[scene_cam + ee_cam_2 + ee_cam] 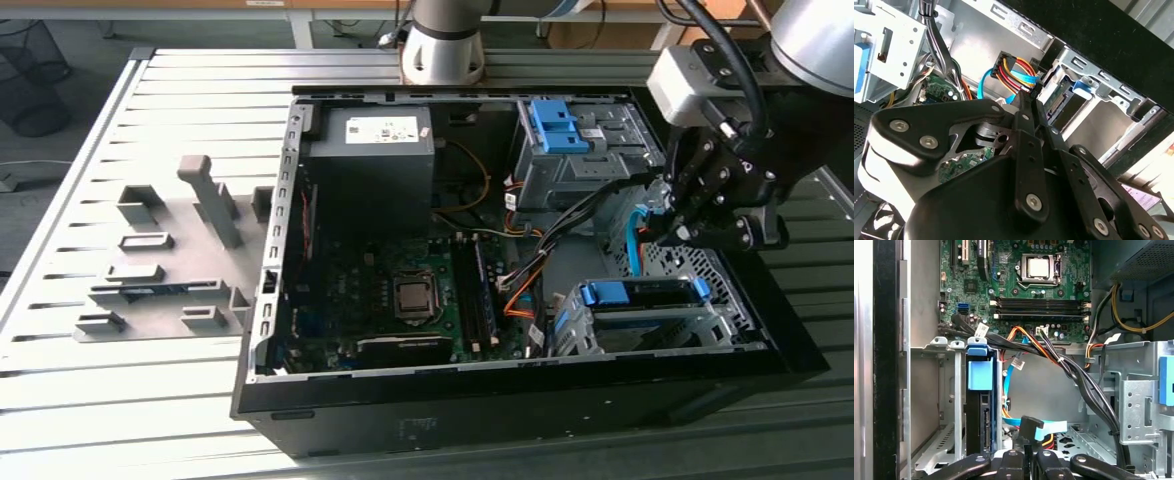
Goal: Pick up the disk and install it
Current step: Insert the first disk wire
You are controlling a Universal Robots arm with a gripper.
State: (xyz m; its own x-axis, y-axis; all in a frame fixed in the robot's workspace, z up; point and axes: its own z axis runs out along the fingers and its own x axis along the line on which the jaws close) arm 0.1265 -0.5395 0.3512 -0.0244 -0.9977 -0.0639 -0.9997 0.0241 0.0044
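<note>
The disk [638, 296], in its blue carrier, sits in the metal drive cage [654, 330] at the front corner of the open computer case, on the exterior view's right. In the first wrist view the disk [979, 415] stands edge-on in the cage, its blue tab uppermost and its connector side bare. My gripper [690, 236] hangs just beside the cage. Its fingers [1024, 145] are shut on a black cable connector [1029, 426], which carries a blue flat cable and coloured wires. The connector [1027, 92] is a short way from the disk's port [1059, 101].
The case holds a power supply [371, 150], a motherboard [400, 290] and a second drive cage with a blue carrier [561, 128]. A bundle of black cables [1079, 375] crosses beside the cage. Grey fixtures [174, 250] stand on the slatted table at the exterior view's left.
</note>
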